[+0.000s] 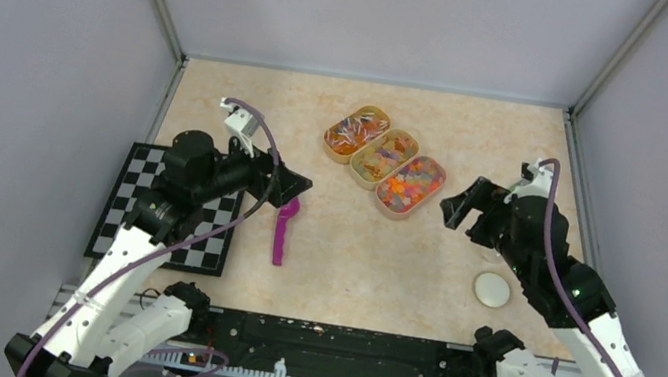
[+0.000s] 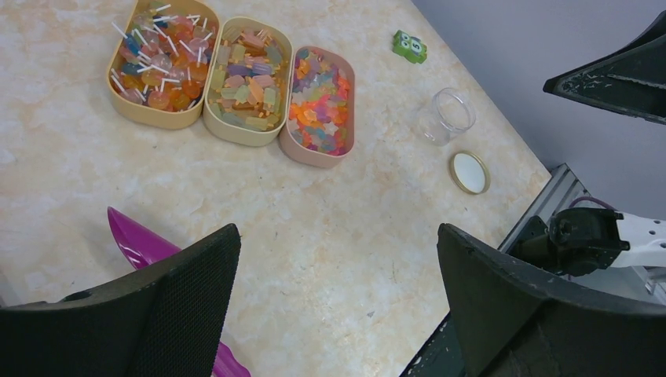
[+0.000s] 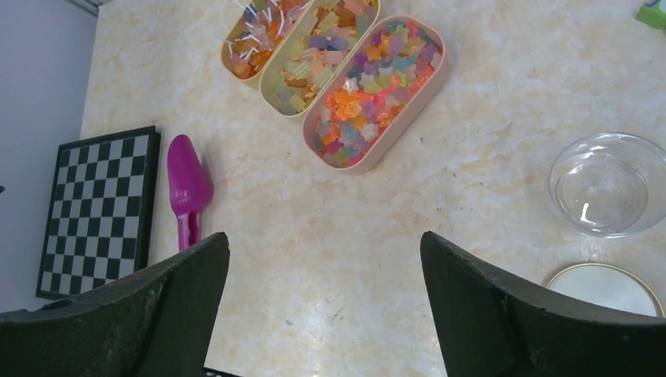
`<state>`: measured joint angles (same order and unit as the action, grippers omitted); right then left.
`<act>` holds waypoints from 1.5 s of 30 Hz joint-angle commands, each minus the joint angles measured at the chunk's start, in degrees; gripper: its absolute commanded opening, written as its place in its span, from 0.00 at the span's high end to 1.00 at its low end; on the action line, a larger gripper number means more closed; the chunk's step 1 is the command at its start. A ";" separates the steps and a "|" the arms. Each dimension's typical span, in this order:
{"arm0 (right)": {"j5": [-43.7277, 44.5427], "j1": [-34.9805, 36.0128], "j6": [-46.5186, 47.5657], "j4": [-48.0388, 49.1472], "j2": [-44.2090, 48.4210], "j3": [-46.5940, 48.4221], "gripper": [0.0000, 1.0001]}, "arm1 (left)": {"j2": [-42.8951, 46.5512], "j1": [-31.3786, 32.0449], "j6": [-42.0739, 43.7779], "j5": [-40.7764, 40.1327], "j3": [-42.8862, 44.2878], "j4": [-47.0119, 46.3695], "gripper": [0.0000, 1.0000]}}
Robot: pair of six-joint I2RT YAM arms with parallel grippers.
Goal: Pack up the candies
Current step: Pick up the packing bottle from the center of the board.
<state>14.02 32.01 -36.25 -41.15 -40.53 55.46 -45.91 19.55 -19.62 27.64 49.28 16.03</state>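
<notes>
The candies lie as mixed colourful heaps in three oval trays side by side at the table's far middle: lollipop-like ones [image 1: 356, 131], pale block ones [image 1: 384, 158] and orange star-like ones [image 1: 409, 185]. They also show in the left wrist view [image 2: 322, 102] and the right wrist view [image 3: 377, 94]. My left gripper [image 1: 295, 187] is open and empty, above the purple scoop [image 1: 283, 231]. My right gripper [image 1: 456, 208] is open and empty, just right of the trays. A clear empty jar [image 3: 609, 184] stands near it, with its round lid [image 1: 492, 291] lying flat beside it.
A black-and-white checkerboard [image 1: 169, 213] lies at the left, under the left arm. A small green block [image 2: 410, 45] sits near the far right wall. Grey walls close the table on three sides.
</notes>
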 commanded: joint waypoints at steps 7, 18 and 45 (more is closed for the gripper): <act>7.30 -0.37 -2.49 5.81 5.43 -3.59 0.11 | 1.88 -0.24 1.05 -1.22 -4.40 -5.48 0.01; 31.08 -0.61 -18.70 -9.21 -3.80 -0.88 0.35 | 2.03 -0.26 2.70 -2.35 -7.37 -6.35 0.01; 9.53 -31.83 -26.82 -0.32 -22.88 -11.50 0.73 | 6.11 -0.22 3.36 -6.14 -8.20 -4.95 0.01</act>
<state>24.60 1.17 -62.00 -45.06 -62.63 45.36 -40.73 19.55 -16.99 21.76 41.12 13.04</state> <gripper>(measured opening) 0.284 0.987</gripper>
